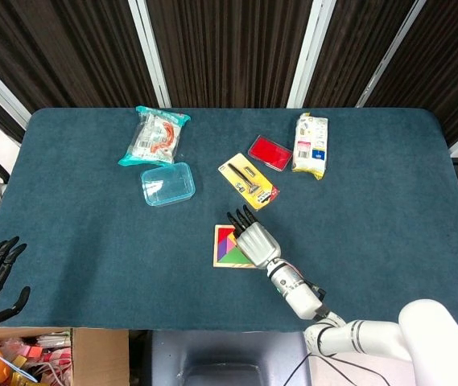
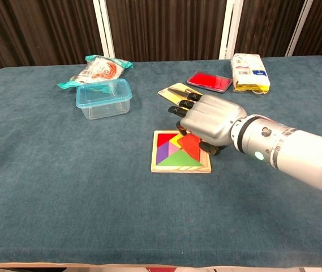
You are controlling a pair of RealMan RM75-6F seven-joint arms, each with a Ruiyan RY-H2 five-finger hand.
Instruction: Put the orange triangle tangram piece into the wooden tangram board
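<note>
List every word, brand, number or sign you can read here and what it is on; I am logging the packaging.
None can be quoted.
White snack bag: blue and yellow print, too small to read.
Yellow card pack: printing blurred.
Clear bag with red contents: white label, unreadable.
Red case: no lettering visible.
Blue-lidded box: no lettering visible.
Puzzle board: no lettering visible.
</note>
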